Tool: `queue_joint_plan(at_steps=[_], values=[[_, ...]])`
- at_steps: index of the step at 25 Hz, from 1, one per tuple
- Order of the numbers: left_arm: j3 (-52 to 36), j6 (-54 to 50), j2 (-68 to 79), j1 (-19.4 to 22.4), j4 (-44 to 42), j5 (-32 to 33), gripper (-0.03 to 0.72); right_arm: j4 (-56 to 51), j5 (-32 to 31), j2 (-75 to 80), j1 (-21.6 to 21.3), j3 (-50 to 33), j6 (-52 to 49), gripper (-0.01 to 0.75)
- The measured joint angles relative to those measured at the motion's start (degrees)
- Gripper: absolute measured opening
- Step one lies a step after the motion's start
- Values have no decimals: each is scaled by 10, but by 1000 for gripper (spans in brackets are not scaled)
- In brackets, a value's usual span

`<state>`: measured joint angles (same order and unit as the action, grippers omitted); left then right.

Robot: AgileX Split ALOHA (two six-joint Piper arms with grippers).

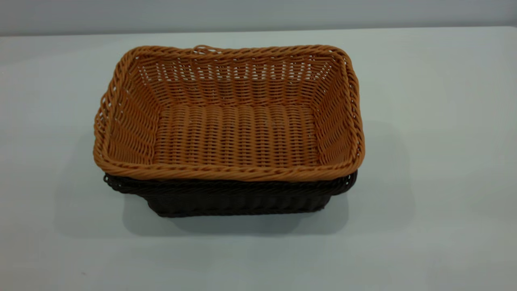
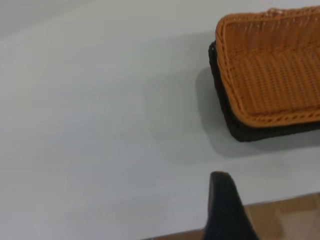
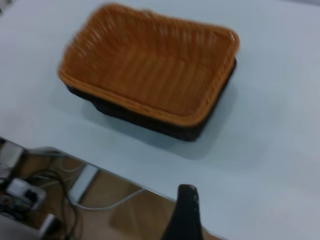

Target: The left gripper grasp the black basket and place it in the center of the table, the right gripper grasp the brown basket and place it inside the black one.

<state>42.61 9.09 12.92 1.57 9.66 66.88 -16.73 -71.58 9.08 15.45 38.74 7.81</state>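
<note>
The brown basket sits nested inside the black basket near the middle of the white table. Only the black basket's rim and lower wall show under the brown one. The pair also shows in the left wrist view, brown basket over black basket, and in the right wrist view, brown basket over black basket. My left gripper shows only as a dark tip over the table's edge, well away from the baskets. My right gripper is likewise a dark tip at the table's edge, apart from them. Neither gripper appears in the exterior view.
White tabletop surrounds the baskets on all sides. Beyond the table's edge the right wrist view shows a wooden floor with cables and a power strip. A grey wall runs behind the table.
</note>
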Motion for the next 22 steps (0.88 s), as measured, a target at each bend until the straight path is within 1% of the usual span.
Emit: queue_joint_plan(at_steps=[3, 7, 11, 18, 22], values=[[-57, 1, -54, 0, 0, 0, 400, 16, 17, -35, 0, -59, 16, 591], [-117, 5, -77, 0, 0, -1, 400, 41, 33, -68, 0, -106, 32, 591], [-129, 5, -77, 0, 0, -3, 400, 46, 51, -94, 0, -116, 34, 591], [-146, 5, -77, 0, -1, -20, 400, 48, 53, -100, 0, -117, 34, 591], [-146, 4, -77, 0, -23, -22, 400, 49, 53, -100, 0, -117, 34, 591]])
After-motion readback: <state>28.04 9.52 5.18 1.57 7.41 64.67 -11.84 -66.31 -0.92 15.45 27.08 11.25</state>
